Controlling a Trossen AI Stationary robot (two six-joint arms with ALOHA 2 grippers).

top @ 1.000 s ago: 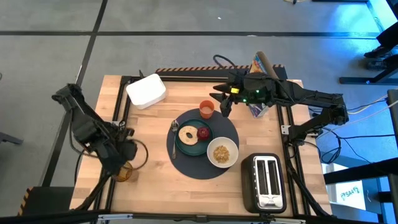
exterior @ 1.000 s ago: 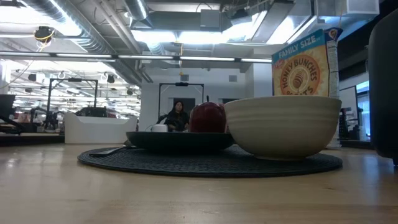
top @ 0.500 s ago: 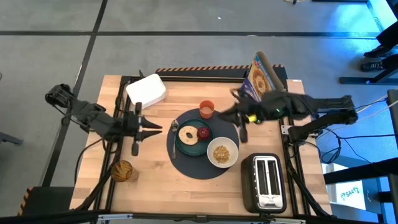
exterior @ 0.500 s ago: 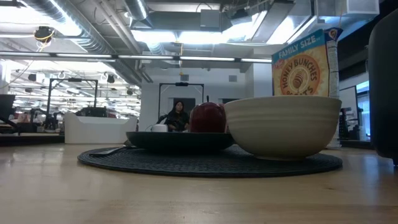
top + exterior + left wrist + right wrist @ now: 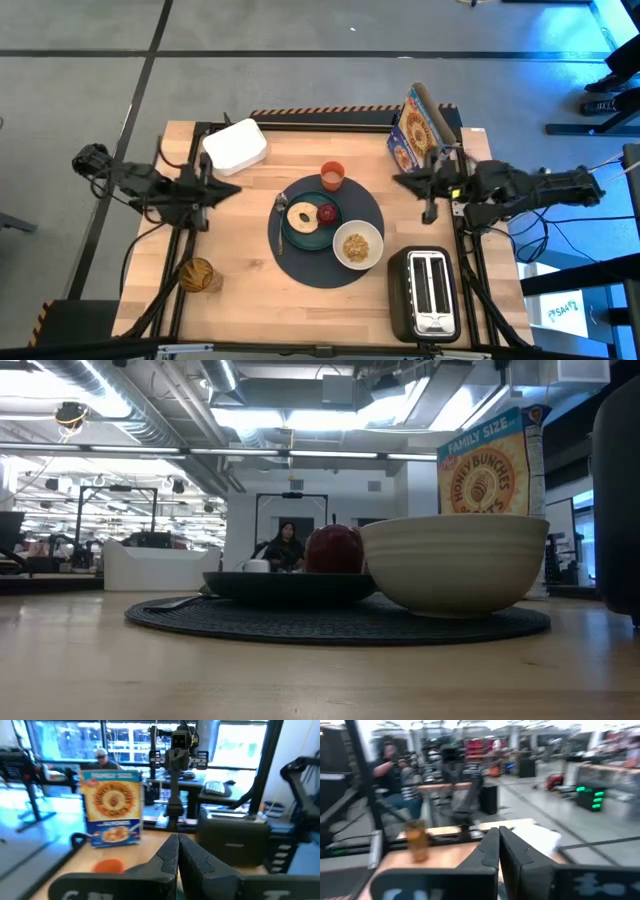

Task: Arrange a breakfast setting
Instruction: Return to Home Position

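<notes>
The round dark-blue placemat (image 5: 330, 262) lies mid-table. On it sit the teal plate (image 5: 300, 236) with the tan bagel (image 5: 301, 215) and the red fruit (image 5: 327, 213), and the white bowl (image 5: 357, 245) holding cereal. The metal utensil (image 5: 281, 206) lies at the plate's left rim. The orange cup (image 5: 332, 175) stands at the mat's far edge. My left gripper (image 5: 236, 187) is shut and empty, left of the mat. My right gripper (image 5: 397, 180) is shut and empty, right of the mat. Both sets of fingers are closed in the wrist views (image 5: 177, 851) (image 5: 498, 845).
A white lidded box (image 5: 235, 145) stands at the far left. A cereal box (image 5: 412, 132) stands at the far right. A black toaster (image 5: 428, 293) is at the near right, and an amber jar (image 5: 197, 273) at the near left. People show in the room behind.
My left gripper has risen from the near-left corner, reached toward the mat, then drawn back a little toward the left edge. My right gripper has moved from beside the orange cup toward the table's right edge. The setting has stayed in place.
</notes>
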